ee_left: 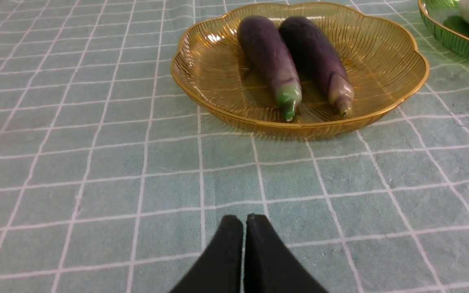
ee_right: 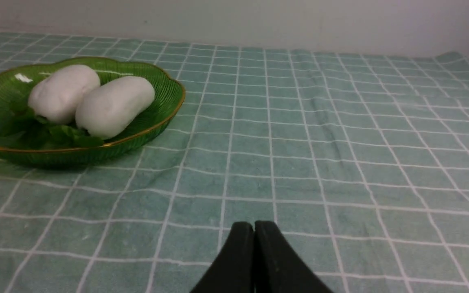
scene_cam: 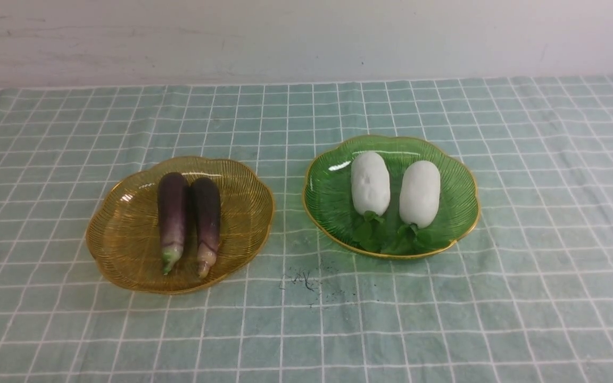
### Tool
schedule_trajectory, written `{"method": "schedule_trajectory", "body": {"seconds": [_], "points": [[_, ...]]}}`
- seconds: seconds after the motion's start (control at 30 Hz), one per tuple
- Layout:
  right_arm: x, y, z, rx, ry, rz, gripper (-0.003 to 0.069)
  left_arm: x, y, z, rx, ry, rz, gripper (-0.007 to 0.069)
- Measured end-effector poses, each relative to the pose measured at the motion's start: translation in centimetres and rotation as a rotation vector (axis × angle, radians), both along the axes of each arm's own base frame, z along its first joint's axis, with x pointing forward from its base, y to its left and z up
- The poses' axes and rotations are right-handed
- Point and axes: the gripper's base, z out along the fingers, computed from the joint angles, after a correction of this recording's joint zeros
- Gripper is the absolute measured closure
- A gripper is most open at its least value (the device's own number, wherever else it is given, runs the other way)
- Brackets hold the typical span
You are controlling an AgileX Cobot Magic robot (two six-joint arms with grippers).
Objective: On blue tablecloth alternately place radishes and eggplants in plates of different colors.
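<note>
On the pale teal grid-lined tablecloth [scene_cam: 524, 298], two dark purple eggplants [scene_cam: 188, 215] lie in the amber ribbed plate [scene_cam: 120, 239] and two white radishes [scene_cam: 395, 187] in the green one [scene_cam: 328, 197]; both grippers [ee_left: 244, 228] [ee_right: 254, 232], jaws closed and empty, should simply hold clear.

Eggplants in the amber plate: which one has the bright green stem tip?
The left eggplant, farther from the green plate; the right eggplant has a pale beige tip.
</note>
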Motion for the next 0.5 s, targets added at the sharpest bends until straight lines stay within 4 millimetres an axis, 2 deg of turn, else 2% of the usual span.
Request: {"method": "schedule_trajectory", "body": {"seconds": [0.5], "points": [[-0.01, -0.21, -0.04, 0.024, 0.007, -0.042, 0.0673, 0.0, 0.0, 0.0, 0.0, 0.0, 0.0, 0.0632]]}}
